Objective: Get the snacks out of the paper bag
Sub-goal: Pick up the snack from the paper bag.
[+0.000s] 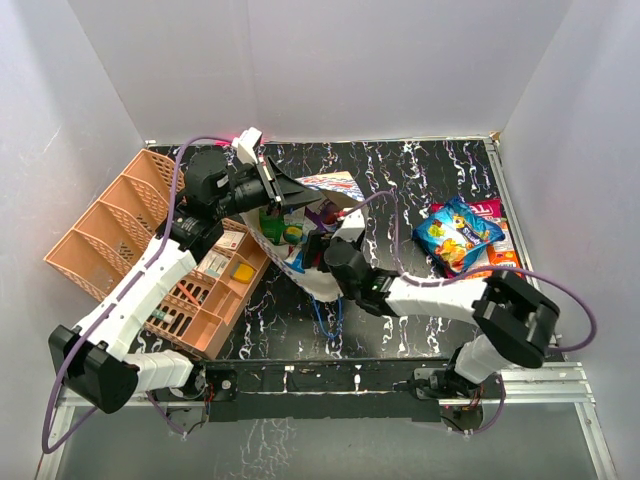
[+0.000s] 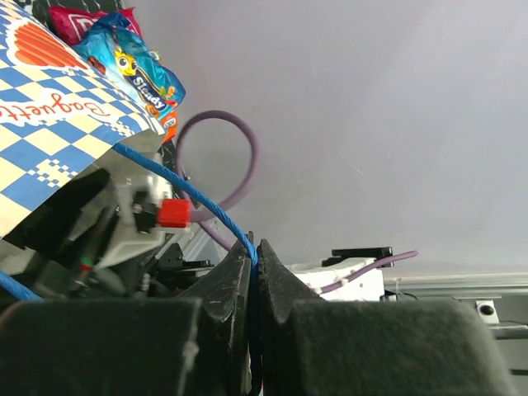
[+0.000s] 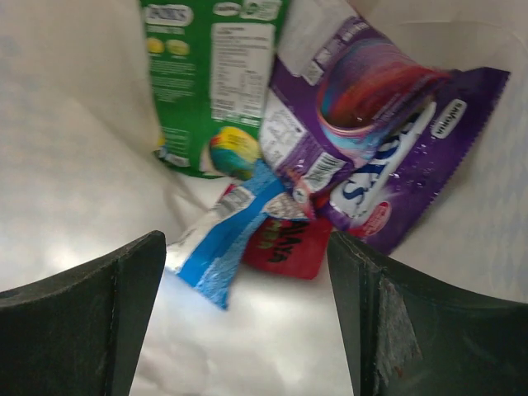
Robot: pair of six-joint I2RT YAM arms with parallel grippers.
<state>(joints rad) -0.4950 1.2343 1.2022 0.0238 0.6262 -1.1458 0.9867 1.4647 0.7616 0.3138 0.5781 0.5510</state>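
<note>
Inside paper bag point(image 3: 66, 148), white walls all round. Green packet point(image 3: 206, 74) top L, purple packet point(image 3: 371, 140) to R, overlapping its edge. Blue-white packet point(image 3: 219, 252) lies below, over a red packet point(image 3: 289, 247). Right gripper point(image 3: 246, 247) at bottom of frame, fingers point(image 3: 82, 313) spread wide, nothing gripped.

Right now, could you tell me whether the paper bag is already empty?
No, the right wrist view shows a green packet, a purple packet and a blue packet inside the paper bag.

Paper bag point(image 1: 336, 187) open; purple, green snacks point(image 3: 371, 140) inside.
</note>
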